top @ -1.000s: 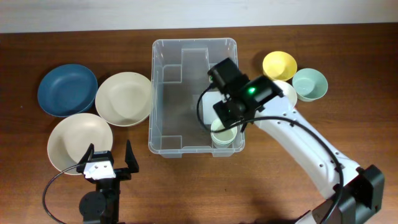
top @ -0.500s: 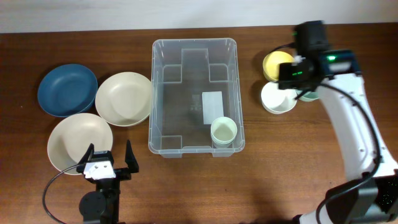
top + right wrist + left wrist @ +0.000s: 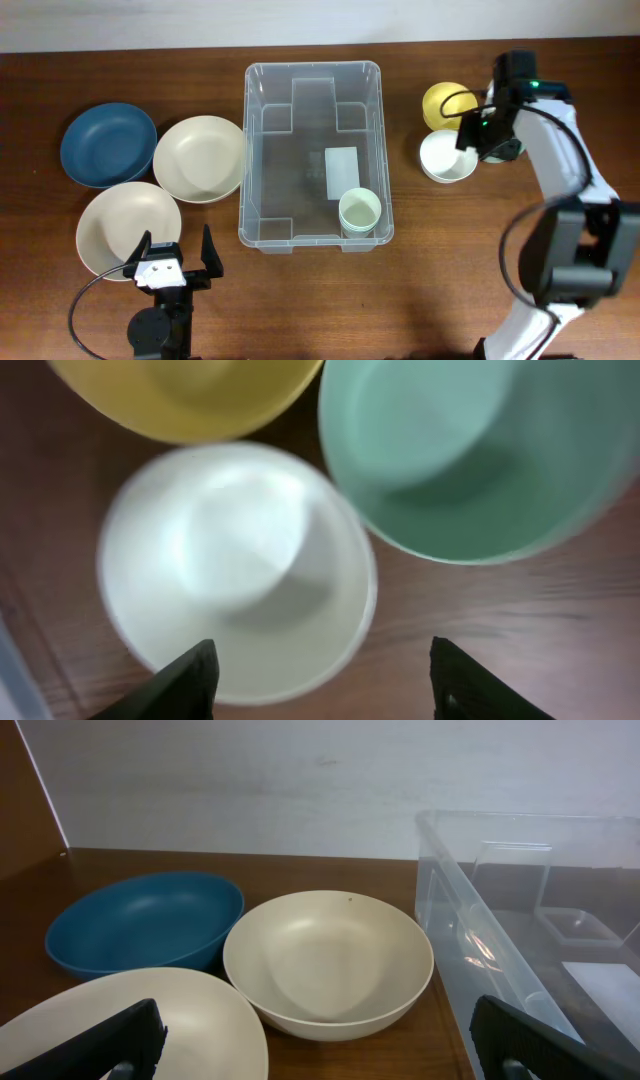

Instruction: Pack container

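The clear plastic container (image 3: 313, 150) stands mid-table with a pale green cup (image 3: 359, 211) in its front right corner and a white label (image 3: 342, 170) on its base; its left wall shows in the left wrist view (image 3: 520, 940). My right gripper (image 3: 487, 140) is open and empty above the small bowls right of the container. Its wrist view shows its fingers (image 3: 320, 685) spread over the white bowl (image 3: 235, 565), with the mint bowl (image 3: 490, 450) and yellow bowl (image 3: 190, 395) beyond. My left gripper (image 3: 170, 262) is open and empty near the front left.
A blue bowl (image 3: 108, 143), a cream bowl (image 3: 199, 158) and a beige bowl (image 3: 125, 228) lie left of the container. The white bowl (image 3: 446, 157) and yellow bowl (image 3: 447, 102) lie to its right. The mint bowl is hidden under the right arm overhead.
My right gripper left the green cup in the container, swung right, and now hovers lower over the white and mint bowls. The left arm has not moved.
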`<state>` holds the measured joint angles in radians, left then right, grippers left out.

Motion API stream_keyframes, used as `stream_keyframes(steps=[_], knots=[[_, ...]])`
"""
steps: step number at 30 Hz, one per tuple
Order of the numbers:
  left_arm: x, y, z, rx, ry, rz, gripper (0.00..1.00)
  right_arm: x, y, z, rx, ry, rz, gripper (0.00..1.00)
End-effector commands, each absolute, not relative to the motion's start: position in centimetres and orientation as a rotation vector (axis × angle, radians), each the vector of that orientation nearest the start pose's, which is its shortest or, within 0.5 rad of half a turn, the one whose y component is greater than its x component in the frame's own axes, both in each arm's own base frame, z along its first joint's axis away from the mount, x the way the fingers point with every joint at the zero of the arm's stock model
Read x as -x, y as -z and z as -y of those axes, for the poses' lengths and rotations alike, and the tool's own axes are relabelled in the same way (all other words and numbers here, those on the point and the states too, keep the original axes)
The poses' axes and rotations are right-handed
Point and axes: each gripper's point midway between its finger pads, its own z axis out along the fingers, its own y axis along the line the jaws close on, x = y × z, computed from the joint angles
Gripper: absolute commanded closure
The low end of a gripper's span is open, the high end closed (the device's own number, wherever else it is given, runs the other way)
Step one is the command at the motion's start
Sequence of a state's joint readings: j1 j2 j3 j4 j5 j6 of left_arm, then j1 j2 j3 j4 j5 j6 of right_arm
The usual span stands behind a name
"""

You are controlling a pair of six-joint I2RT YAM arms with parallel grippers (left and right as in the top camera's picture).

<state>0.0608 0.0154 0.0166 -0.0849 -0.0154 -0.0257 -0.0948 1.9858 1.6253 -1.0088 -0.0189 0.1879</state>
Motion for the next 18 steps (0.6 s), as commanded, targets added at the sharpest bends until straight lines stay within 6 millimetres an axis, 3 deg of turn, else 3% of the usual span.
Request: stream_keyframes(steps=[1, 9, 14, 18], knots=[[-24.5, -15.6, -1.7, 0.073, -0.05, -1.65, 0.0, -41.9, -5.1, 2.4, -0.445, -0.135, -2.995, 0.37], [-24.5, -15.6, -1.7, 0.073, -0.051, -1.65, 0.0, -41.5, -2.3, 2.5, -0.478, -0.123, -3.056, 0.42], [-24.5, -15.6, -1.7, 0.073, -0.051, -1.65, 0.0, -41.5, -1.7, 2.5, -0.478, -0.12, -3.061, 0.61], [-24.5, -15.6, -1.7, 0.073, -0.05, -1.65, 0.0, -41.5, -1.5, 2.5, -0.478, -0.12, -3.063, 0.61]])
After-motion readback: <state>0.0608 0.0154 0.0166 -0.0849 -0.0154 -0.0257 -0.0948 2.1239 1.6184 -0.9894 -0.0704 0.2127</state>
